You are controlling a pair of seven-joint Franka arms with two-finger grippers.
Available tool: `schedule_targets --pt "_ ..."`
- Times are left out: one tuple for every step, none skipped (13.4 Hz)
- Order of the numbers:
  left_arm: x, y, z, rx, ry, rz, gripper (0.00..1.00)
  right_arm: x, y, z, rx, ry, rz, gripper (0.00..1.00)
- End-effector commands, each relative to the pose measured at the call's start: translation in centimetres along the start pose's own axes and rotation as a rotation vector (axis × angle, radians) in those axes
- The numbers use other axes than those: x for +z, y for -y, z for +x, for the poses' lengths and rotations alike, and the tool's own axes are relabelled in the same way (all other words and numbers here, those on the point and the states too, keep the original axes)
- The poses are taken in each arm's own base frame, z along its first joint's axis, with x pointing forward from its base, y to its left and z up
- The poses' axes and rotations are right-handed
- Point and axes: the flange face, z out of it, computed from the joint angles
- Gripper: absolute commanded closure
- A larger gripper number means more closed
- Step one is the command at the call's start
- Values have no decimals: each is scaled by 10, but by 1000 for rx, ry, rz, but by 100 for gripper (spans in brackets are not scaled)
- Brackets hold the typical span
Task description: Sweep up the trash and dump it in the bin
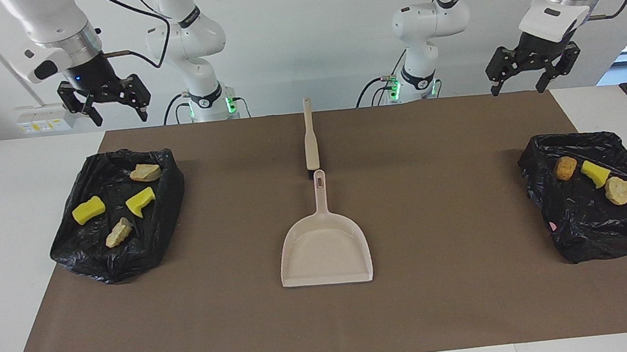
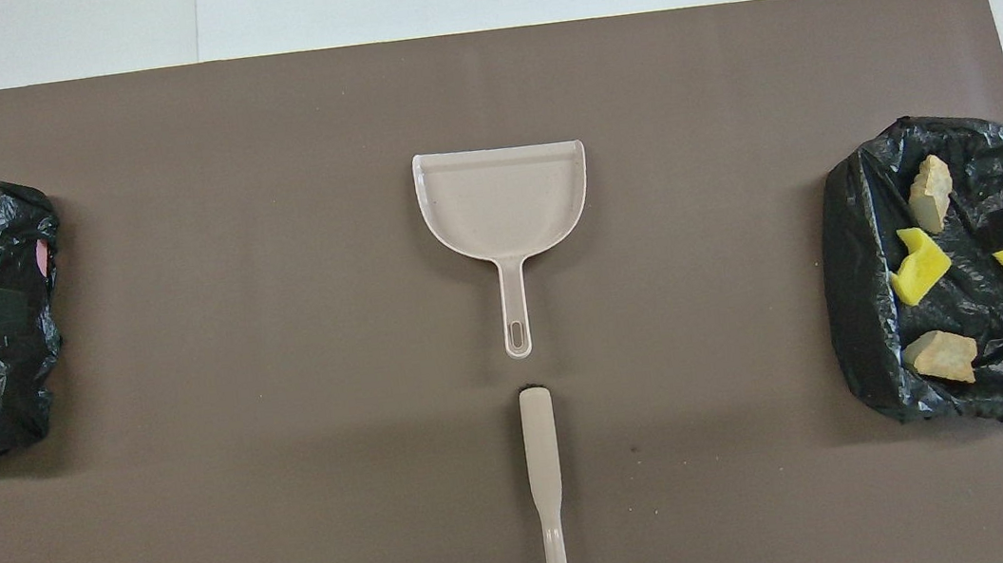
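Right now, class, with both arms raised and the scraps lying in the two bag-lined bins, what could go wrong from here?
1. The brush and the dustpan lie end to end, nearly touching; picking up one may knock the other askew.
2. The bins' loose black liner could snag a descending pincer and drag the scraps about.
3. The left pincer and right pincer hang open and empty over the table's ends; both heading for the middle tools could clash.

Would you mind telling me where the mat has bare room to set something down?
Bare brown mat lies between the dustpan and each black bag, and along the edge farthest from the robots. The bags hold a few scraps of trash; the brush lies just nearer the robots than the dustpan.
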Motion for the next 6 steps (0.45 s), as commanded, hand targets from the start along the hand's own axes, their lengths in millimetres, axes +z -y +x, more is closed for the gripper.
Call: schedule_targets --pt "-6 -3 -6 18 10 -5 0 -3 -1 -3 -21 -16 17 0" --pt "-4 -3 -7 17 13 -7 0 -3 -1 -3 -21 -16 17 0" --pt "-4 -2 -8 15 13 -6 0 -3 -2 -3 -19 -16 17 0" --pt "-4 -3 -9 17 14 -6 0 -3 -2 -3 -19 -16 17 0" --pt "-3 -4 -10 18 17 -6 0 -3 -2 -3 -19 -16 17 0" --pt "-2 -4 -10 18 19 -6 0 -3 -2 -3 -19 -16 17 0"
